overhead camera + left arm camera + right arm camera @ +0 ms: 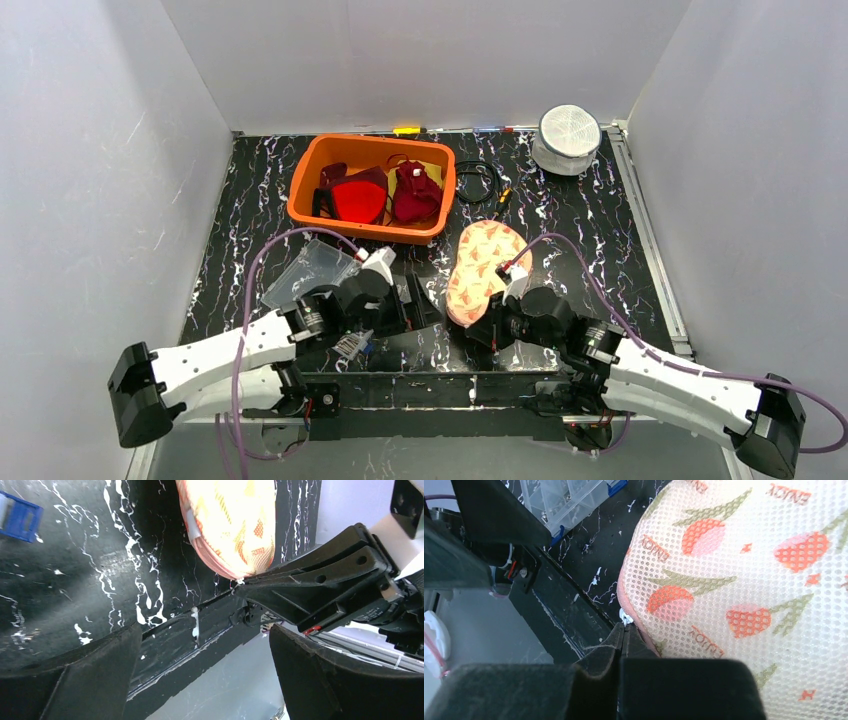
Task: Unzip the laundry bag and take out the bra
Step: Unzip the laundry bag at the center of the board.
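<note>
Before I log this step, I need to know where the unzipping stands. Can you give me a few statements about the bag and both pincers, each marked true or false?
1. The left pincer is open and holds nothing. True.
2. The right pincer is spread wide. False: it is shut, with its tips at the near edge of the laundry bag.
3. The laundry bag lies inside the orange bin. False: it lies on the table, beside the bin.
4. Red garments lie in the orange bin. True.
</note>
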Robot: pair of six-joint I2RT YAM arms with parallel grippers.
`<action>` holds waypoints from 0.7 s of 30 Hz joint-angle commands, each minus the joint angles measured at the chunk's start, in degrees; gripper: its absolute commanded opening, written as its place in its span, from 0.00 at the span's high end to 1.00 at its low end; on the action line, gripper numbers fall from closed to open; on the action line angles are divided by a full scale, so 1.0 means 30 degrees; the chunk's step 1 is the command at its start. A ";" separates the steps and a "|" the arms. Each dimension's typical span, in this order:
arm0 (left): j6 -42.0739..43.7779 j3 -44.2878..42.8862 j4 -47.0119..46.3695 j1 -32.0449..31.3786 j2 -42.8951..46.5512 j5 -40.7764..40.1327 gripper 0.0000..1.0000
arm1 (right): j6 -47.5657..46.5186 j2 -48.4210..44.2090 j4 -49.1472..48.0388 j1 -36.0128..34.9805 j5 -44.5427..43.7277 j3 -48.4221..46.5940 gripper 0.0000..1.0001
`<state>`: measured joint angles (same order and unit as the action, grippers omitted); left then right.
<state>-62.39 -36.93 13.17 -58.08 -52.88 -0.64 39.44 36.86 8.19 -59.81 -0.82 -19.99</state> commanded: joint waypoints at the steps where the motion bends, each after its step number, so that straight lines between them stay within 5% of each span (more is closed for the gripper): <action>1: -0.2538 0.0338 -0.1460 -0.1627 -0.1332 -0.3411 0.03 | 0.0881 0.0491 -0.2984 -0.0238 -0.0116 0.0245 0.99; 6: -0.4221 0.0430 -0.4174 -0.1915 -0.3742 -0.3749 0.09 | 0.1531 0.0558 -0.3744 -0.0391 -0.0731 0.0838 0.99; 21: -0.7720 -0.0419 -0.5789 -0.1546 -0.7877 -0.3303 0.27 | 0.1732 0.0259 -0.4177 -0.0716 -0.0998 0.1522 0.99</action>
<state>-82.67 -36.49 -2.24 -63.37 -75.68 -9.98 44.45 38.33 -0.36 -61.54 -3.01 -15.99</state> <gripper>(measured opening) 0.767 0.029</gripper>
